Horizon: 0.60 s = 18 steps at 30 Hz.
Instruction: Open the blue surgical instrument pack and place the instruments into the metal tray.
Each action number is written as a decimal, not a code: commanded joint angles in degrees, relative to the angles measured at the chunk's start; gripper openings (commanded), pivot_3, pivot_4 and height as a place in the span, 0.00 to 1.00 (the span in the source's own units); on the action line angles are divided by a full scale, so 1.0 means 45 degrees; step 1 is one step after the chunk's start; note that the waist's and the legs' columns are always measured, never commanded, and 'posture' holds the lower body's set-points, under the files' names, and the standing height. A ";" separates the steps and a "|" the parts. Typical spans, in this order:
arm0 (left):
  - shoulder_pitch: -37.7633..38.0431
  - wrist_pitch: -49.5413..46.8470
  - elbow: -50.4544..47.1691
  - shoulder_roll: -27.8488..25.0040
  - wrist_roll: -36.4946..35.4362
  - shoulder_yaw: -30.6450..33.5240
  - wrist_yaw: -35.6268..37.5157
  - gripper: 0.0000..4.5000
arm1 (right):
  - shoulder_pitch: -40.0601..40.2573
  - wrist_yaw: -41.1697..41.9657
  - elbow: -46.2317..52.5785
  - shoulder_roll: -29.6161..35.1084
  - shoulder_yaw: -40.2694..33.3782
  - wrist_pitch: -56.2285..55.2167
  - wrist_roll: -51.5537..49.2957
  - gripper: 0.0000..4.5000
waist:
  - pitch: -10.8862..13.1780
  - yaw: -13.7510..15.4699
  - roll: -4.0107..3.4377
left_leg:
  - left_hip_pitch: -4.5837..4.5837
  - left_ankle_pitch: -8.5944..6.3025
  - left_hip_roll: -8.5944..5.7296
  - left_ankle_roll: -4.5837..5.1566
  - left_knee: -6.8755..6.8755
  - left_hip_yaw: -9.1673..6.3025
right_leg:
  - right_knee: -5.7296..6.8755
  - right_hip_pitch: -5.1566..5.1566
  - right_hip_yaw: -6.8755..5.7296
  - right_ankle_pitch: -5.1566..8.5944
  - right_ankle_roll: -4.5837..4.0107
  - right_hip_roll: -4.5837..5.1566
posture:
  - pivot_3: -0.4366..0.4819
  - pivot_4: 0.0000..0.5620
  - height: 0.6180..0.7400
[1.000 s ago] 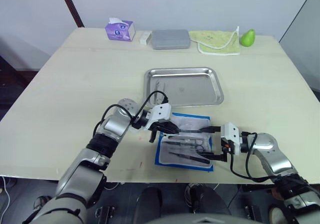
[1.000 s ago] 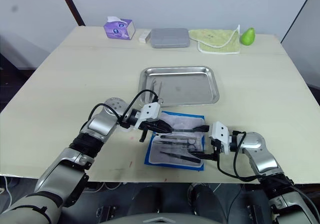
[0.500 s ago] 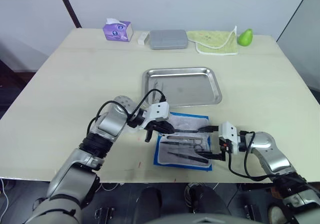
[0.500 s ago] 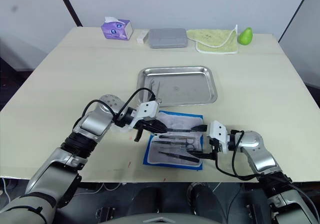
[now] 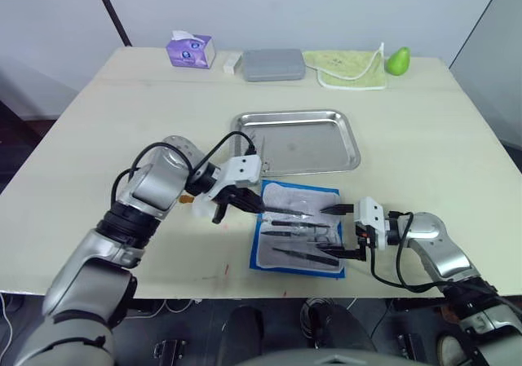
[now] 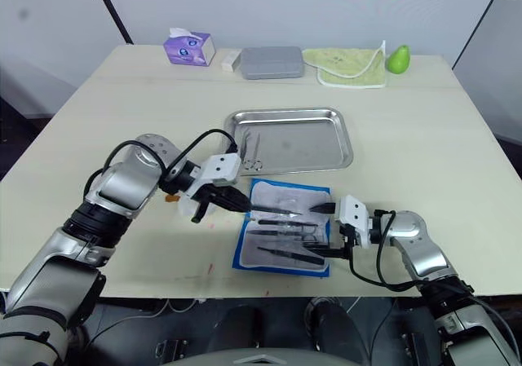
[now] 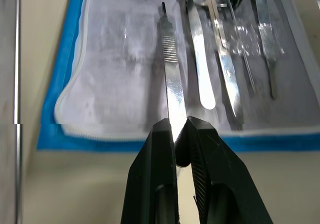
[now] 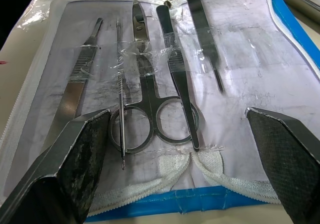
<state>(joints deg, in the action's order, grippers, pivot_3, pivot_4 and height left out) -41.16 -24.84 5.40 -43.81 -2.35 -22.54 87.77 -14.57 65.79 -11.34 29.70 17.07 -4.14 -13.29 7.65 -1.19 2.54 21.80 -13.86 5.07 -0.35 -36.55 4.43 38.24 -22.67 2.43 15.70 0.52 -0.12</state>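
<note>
While left fingers (image 7: 161, 149) pinch one of the instruments (image 7: 172, 84), right fingers (image 8: 82, 154) spread apart

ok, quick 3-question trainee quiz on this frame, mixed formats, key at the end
1. True or false: the left pincer is shut on a flat steel instrument from the blue surgical instrument pack.
2. Multiple choice: the right pincer is
A. shut on the scissors
B. open, fingers spread wide at the pack's near edge
C. resting inside the metal tray
3. Fill in: the scissors lie on the opened ____.

Key
1. true
2. B
3. pack; they are not yet in the metal tray.
</note>
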 commanded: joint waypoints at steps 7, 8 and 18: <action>0.0852 -0.0300 -0.1398 -0.2090 -0.1400 0.1599 0.0388 0.02 | 0.0380 -0.0229 -0.1827 0.0207 0.0926 0.0766 0.1522 1.00 | -0.0009 -0.0014 0.0013 | -0.0013 0.0000 0.0005 0.0000 0.0000 -0.0001 | 0.0012 0.0002 0.0007 0.0002 -0.0003 0.0007 | 0.48 0.27 1.00; 0.1052 -0.0320 -0.1534 -0.2263 -0.1561 0.1788 0.0349 0.02 | 0.0375 -0.0215 -0.1842 0.0210 0.0939 0.0752 0.1519 1.00 | -0.0009 -0.0033 0.0015 | -0.0013 0.0000 0.0005 0.0000 0.0000 0.0000 | 0.0013 0.0000 0.0006 0.0003 -0.0003 0.0006 | 0.48 0.27 1.00; 0.3169 -0.1261 -0.3023 -0.2743 -0.3238 0.4213 -0.1228 0.02 | 0.0370 -0.0091 -0.1957 0.0231 0.0979 0.0679 0.1477 1.00 | -0.0010 0.0018 0.0013 | -0.0020 0.0000 0.0012 0.0000 0.0001 -0.0012 | 0.0016 -0.0001 0.0005 0.0007 -0.0001 0.0017 | 0.48 0.27 1.00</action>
<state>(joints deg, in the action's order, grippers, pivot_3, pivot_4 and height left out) -26.95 -29.01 -5.23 -56.01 -14.91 -7.03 84.43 -15.56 66.12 -12.62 29.68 17.74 -4.20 -13.29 7.61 -1.11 2.60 21.72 -13.86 5.12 -0.35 -36.55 4.38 38.31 -22.67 2.44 15.73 0.52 -0.05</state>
